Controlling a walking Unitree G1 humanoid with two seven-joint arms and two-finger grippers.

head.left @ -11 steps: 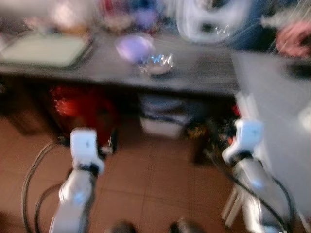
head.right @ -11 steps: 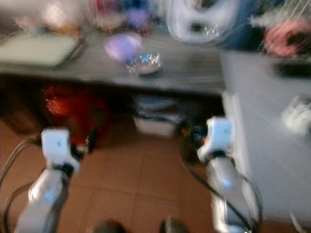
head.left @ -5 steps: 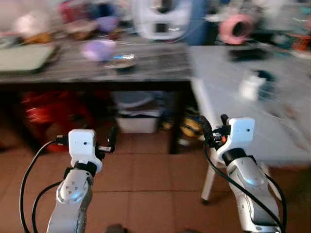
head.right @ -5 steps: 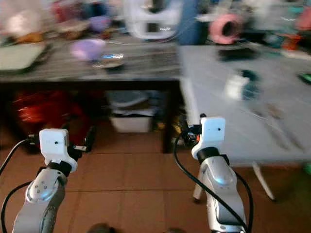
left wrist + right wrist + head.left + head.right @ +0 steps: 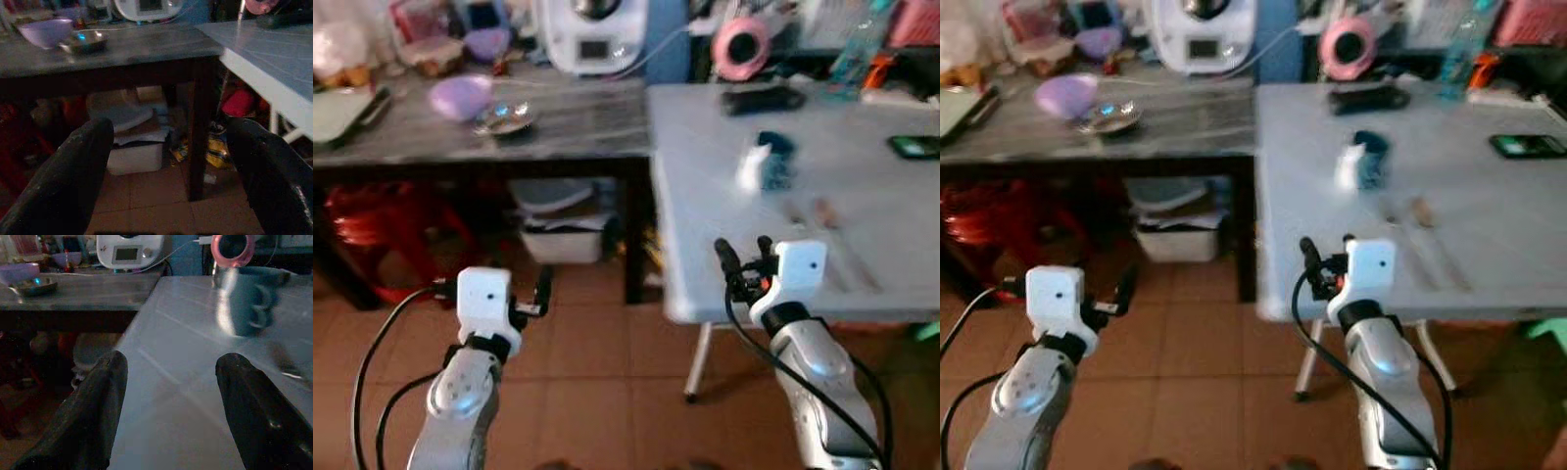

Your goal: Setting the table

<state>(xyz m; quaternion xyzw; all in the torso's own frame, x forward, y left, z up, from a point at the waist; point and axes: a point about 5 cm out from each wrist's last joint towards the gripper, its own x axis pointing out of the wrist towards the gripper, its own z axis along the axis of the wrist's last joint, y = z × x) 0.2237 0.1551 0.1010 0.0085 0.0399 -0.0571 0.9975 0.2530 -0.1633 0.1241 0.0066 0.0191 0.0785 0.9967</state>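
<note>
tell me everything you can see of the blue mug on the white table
The blue mug stands upright on the white table, well in from the near edge. It looks like glazed ceramic, dull blue-teal, with a bright glare down one side. A handle with rounded bumps sticks out from its side. Motion blur smears its outline, so the rim and inside cannot be made out. Nothing but the table touches it; the right claw is open and short of it, and thin items, perhaps cutlery, lie apart nearer the robot.

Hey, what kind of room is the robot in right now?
Most likely a home kitchen or dining corner. A white kitchen appliance and a purple bowl sit on a dark side table, a blue mug stands on the white table, and the floor is terracotta tile.
</note>
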